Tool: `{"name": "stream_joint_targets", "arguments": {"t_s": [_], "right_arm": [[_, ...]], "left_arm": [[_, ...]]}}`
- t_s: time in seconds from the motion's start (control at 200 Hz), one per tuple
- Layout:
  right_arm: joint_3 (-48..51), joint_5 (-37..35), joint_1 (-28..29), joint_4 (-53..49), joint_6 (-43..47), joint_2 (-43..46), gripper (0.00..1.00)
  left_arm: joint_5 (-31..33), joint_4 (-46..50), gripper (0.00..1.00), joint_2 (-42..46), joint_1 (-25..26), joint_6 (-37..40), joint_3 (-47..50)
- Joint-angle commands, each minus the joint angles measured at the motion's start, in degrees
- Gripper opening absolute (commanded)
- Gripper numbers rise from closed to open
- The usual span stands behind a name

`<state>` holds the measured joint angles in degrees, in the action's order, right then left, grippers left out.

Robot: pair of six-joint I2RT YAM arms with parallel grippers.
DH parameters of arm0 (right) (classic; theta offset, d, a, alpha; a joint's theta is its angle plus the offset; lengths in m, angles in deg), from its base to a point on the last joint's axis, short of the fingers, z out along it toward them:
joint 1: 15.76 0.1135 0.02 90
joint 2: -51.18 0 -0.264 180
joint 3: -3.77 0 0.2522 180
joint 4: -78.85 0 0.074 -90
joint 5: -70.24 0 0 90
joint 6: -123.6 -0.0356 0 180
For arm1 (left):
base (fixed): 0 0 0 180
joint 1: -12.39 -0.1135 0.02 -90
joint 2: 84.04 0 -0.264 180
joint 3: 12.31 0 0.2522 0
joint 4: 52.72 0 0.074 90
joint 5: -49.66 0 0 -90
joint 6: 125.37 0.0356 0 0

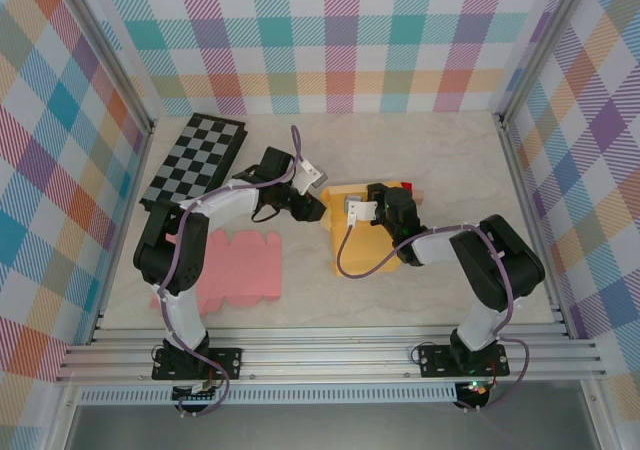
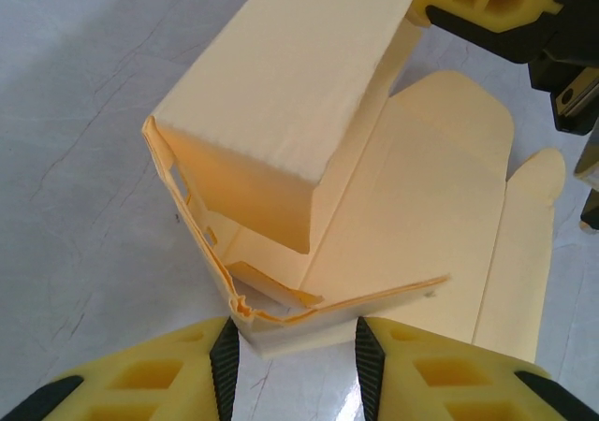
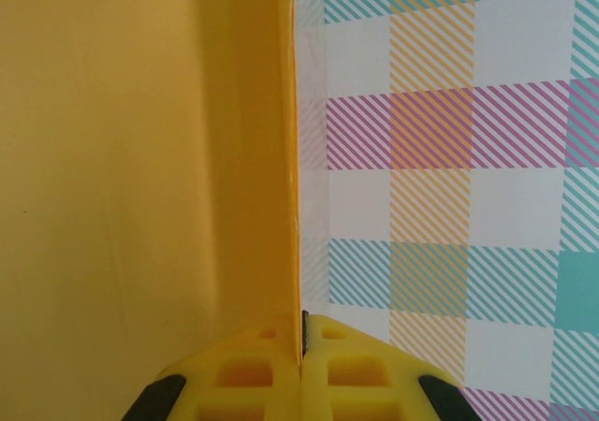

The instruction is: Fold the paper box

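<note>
Paper box [image 1: 362, 248]: yellow card, half formed, sitting mid-table [image 1: 300, 305] just beyond a flat pink sheet [image 1: 240, 265] lying closer to the arm bases.

Starting at the near end, from the left wrist view: left gripper [image 2: 297, 339] straddling the bottom corner, pads [image 2: 226, 355] not closed on the card. Reads as a part-open gripper rather than a pinch. Just past that, the open end of the tube, with small tuck tabs poking inward. Further along, the main body, looking tilted up off the surface, then the big rounded lid flap [image 2: 449, 187] lying flat. At the far end, right gripper [image 3: 301, 346] shut tight on a single thin wall panel, fingers together with only the card edge between. Behind all that, checkerboard [image 1: 195, 160] well apart at the back left, then plaid wall [image 3: 468, 206].

Handling guess: super light, thin, springy, probably wanting to pop back open once released. Stiff across the panels, floppy at the score lines. Easy to crease in the wrong place or crush at the corners. Smooth finish too, so likely a bit slippery. Best bet: hold near edges and folds, not mid-panel. Keep one end pinned while pushing tabs in, and go gentle.
</note>
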<state>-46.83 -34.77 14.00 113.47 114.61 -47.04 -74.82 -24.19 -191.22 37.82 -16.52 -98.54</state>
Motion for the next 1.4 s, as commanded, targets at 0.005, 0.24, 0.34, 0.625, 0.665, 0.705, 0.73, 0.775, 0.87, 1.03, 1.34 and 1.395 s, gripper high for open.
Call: {"name": "stream_joint_targets", "arguments": {"t_s": [0.005,0.24,0.34,0.625,0.665,0.705,0.73,0.775,0.87,1.03,1.34,1.395], "right_arm": [[-0.9,-0.4,0.5,-1.9,-2.0,-0.9,0.0],[-0.7,-0.3,0.5,-2.1,-2.2,-0.3,0.0],[-0.6,-0.2,0.5,-2.6,-2.3,-0.3,0.0],[-0.6,0.0,0.6,-3.1,-2.8,0.2,0.0],[-0.6,-0.1,0.6,-3.3,-2.9,0.4,0.0],[-0.6,-0.1,0.6,-3.5,-3.0,0.3,0.0],[-0.5,-0.1,0.7,-3.5,-3.0,0.3,0.0],[-0.5,-0.3,0.8,-3.5,-3.0,0.3,0.0],[-0.5,-0.5,1.0,-3.6,-3.0,0.5,0.0],[-0.6,-0.7,1.2,-3.8,-2.8,0.7,0.0],[-0.5,-1.6,2.0,-3.9,-3.2,1.0,0.0],[-0.3,-1.8,2.1,-3.9,-3.3,1.3,0.0]], "left_arm": [[0.4,-3.2,0.38,2.5,0.4,-1.8,0.7],[6.0,-8.4,0.3,3.2,0.4,-6.3,2.4],[5.9,-9.8,0.41,3.6,0.4,-6.7,3.5],[1.7,-9.3,0.46,3.3,0.6,-6.0,4.7],[1.9,-9.6,0.45,3.2,0.8,-6.2,4.7],[1.8,-10.0,0.46,3.2,1.1,-6.5,4.7],[1.7,-10.4,0.46,3.1,1.2,-6.6,4.7],[1.6,-10.9,0.47,3.1,1.6,-7.1,4.8],[1.0,-12.5,0.48,2.9,2.3,-7.9,5.3],[0.4,-15.5,0.48,3.0,3.6,-9.7,7.3],[6.3,-18.4,0.5,2.3,5.6,-13.6,9.7],[7.4,-19.3,0.52,2.4,5.6,-14.5,10.3]]}}
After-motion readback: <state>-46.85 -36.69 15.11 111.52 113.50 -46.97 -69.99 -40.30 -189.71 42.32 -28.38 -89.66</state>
